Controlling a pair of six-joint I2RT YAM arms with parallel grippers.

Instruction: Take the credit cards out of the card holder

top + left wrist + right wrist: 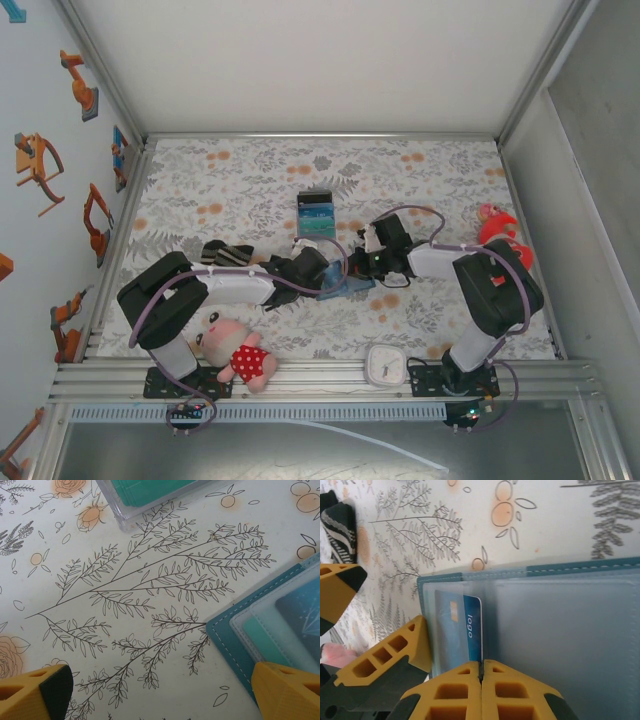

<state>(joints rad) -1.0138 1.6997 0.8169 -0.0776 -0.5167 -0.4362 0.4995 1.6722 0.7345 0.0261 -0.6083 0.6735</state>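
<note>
The right gripper (pixel 481 669) was clenched, its two yellow fingers pressed flat together with no gap between them. In the right wrist view, the seam between the fingers lined up with the long edge of a blue credit card (pixel 465 625) printed "logo". Whether the tips pinched that card or the clear pocket over it could not be told. The card sat in a clear pocket at the 9 o'clock end of the card holder (pixel 560 630). The holder lay open and flat on the floral worktop (pixel 545 520), with its stitched border along the 12 o'clock side.

The left gripper (pixel 159 680) was released, with its jaws spread wide. In the left wrist view one finger (pixel 35 692) stood at 7 o'clock over bare worktop. The other stood at 5 o'clock over the corner of the card holder, where a dark blue card (pixel 305 610) showed under frosted plastic. At 12 o'clock from this gripper, apart from the holder, lay a clear tray (pixel 117 510) holding teal cards (pixel 150 490).

From above, both grippers met over the card holder near the middle of the worktop. The tray lay just beyond at 12 o'clock, and a striped sock (pixel 225 252) lay at 9 o'clock beside the left arm. A red toy (pixel 500 235) sat at 3 o'clock near the right arm. A plush doll (pixel 235 350) at 7 o'clock and a small white clock (pixel 385 365) at 5 o'clock rested by the near edge.
</note>
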